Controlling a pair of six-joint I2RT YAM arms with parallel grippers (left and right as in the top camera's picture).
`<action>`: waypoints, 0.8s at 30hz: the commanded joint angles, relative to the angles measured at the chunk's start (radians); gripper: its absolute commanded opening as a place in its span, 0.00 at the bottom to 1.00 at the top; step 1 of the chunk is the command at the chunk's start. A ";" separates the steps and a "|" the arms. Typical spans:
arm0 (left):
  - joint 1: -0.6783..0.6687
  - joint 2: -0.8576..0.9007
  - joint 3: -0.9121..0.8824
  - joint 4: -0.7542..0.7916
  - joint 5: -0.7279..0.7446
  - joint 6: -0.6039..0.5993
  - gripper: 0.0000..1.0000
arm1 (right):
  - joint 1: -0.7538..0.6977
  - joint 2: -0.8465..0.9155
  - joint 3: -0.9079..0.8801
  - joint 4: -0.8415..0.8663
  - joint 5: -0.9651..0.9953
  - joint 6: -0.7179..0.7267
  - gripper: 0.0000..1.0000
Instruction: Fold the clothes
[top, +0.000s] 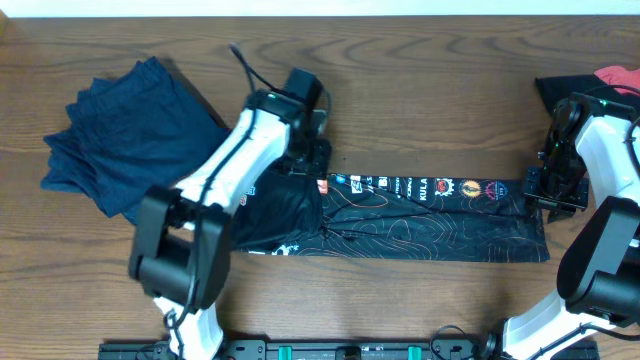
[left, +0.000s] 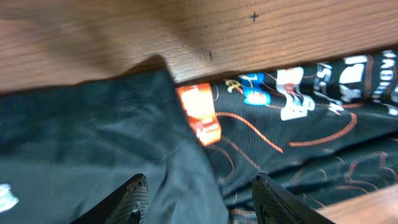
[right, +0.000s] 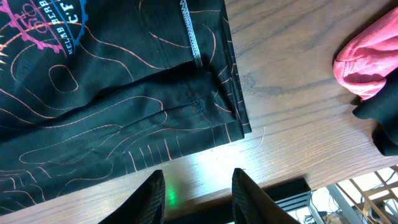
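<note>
Both pairs of jaws stand spread and empty: left gripper (left: 199, 200) above the black printed garment (top: 430, 215) at mid-table, its nine o'clock end hidden under the left arm (top: 235, 165); right gripper (right: 198, 198) at its three o'clock hem.

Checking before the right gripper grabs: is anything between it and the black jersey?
Nothing visible does. The open right gripper hovers at the edge of the jersey; the pink cloth lies off to the side.

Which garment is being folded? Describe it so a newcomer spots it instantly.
On the wooden table, look along the middle. A long black jersey lies there; its orange contour lines and sponsor logos set it apart from the plain navy pile at left.
</note>
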 joint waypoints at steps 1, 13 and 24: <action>-0.007 0.068 -0.016 0.014 -0.013 -0.017 0.56 | -0.007 -0.010 -0.002 0.002 -0.003 -0.001 0.34; -0.007 0.136 -0.016 0.031 -0.051 -0.016 0.22 | -0.006 -0.010 -0.002 0.011 -0.003 -0.001 0.34; -0.006 0.051 -0.014 -0.019 -0.050 -0.016 0.06 | -0.006 -0.010 -0.002 0.013 -0.003 -0.001 0.34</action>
